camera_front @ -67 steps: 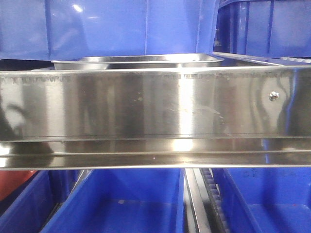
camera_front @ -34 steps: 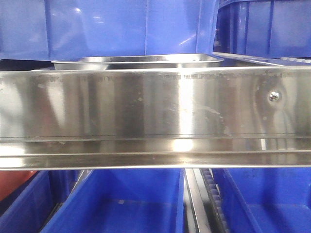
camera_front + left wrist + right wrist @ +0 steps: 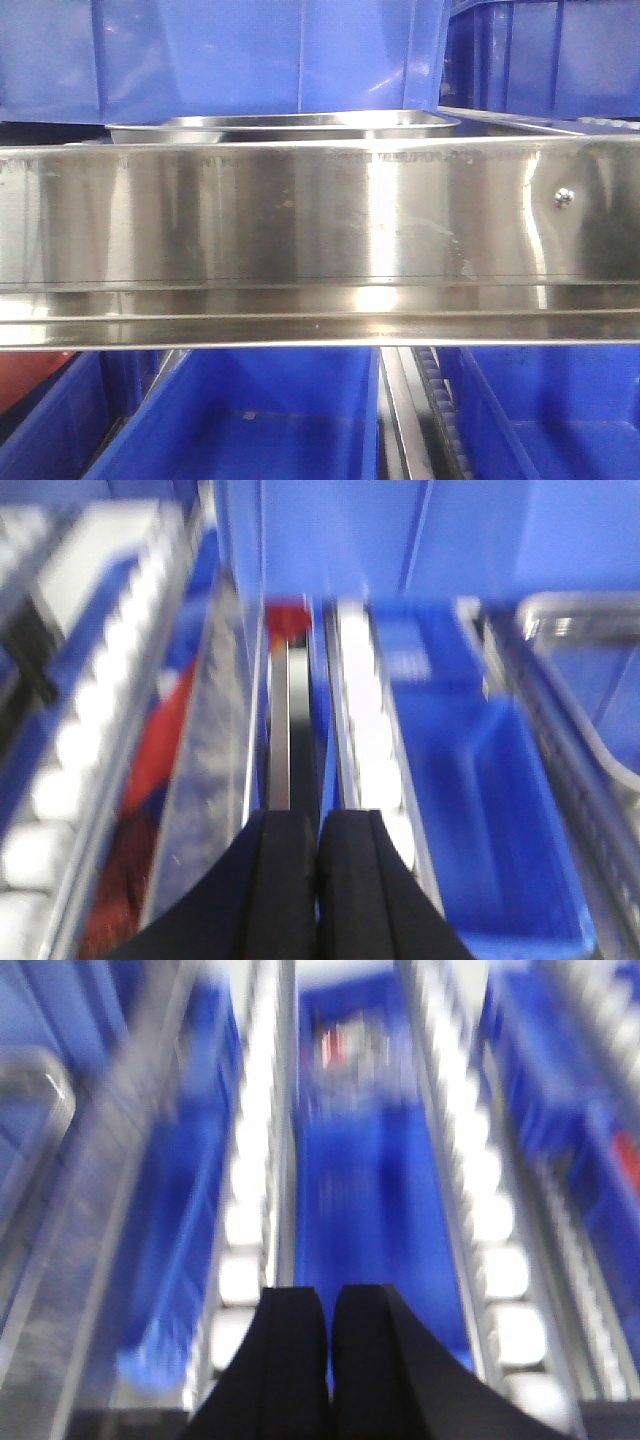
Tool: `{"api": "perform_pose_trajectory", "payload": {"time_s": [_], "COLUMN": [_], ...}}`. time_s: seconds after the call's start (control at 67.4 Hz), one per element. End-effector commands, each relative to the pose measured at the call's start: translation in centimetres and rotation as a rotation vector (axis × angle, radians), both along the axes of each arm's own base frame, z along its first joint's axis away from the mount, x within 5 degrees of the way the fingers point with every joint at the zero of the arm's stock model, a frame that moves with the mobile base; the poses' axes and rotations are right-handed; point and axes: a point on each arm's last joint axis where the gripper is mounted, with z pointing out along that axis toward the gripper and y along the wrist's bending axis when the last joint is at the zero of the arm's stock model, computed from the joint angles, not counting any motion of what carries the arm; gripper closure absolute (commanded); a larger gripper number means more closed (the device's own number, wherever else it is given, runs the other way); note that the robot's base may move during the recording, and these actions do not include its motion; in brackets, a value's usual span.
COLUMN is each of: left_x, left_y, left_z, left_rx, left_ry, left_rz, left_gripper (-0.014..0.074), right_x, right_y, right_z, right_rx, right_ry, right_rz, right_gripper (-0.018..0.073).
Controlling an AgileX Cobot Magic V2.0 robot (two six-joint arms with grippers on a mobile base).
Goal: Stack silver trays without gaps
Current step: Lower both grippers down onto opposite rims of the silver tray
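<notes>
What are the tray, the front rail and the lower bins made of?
Silver tray: likely polished stainless steel; mirror-bright rim.
Shelf rail: brushed steel, apparently; streaky vertical reflections.
Blue bin: probably moulded plastic; uniform colour, soft sheen.

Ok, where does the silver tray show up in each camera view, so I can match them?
Front view: the silver tray is at top centre, only its rim showing behind the steel rail.
Left wrist: the silver tray curves along the right edge.
Right wrist: blurred; a rounded shiny rim at the left edge is probably it.
Shared landmark: the blue bins.
</notes>
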Motion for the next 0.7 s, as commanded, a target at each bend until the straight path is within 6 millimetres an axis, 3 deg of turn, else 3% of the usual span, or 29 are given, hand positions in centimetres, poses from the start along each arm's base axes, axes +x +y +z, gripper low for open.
{"api": "perform_pose_trajectory", "payload": {"time_s": [0.0,0.163,0.237,0.401,0.534,0.683], "left_x": [0.8,2.1,3.0,6.3,9.3,12.6], "left_y": [-0.1,-0.3,-0.6,-1.8,-3.7,-7.5], "left_z": [0.0,-0.3,-0.5,0.3,0.9,1.3], "left_rx": [-0.011,-0.056,-0.084,-0.114,-0.141,-0.082], "left_ry": [0.000,-0.002,0.077,0.126,0.155,0.201], "left_rz": [0.001,0.000,-0.001,-0.018,0.004,0.005], "left_gripper": [0.0605,0.0605,0.0608,0.0613,0.0613,0.0613], "right_x": [1.4,4.1,5.0,7.8,10.2,12.6], "right_y": [0.0,0.1,0.5,2.1,4.8,9.0], "right_z": [-0.2,-1.6,-2.2,-2.8,-3.1,-2.6], "right_rx": [0.001,0.020,0.068,0.136,0.071,0.067], "right_ry": [0.014,0.059,0.114,0.179,0.203,0.232], "right_rz": [-0.003,-0.002,0.006,-0.050,-0.055,0.015], "right_gripper": [0.0574,0.0574,0.0575,0.0575,0.0575,0.0575]}}
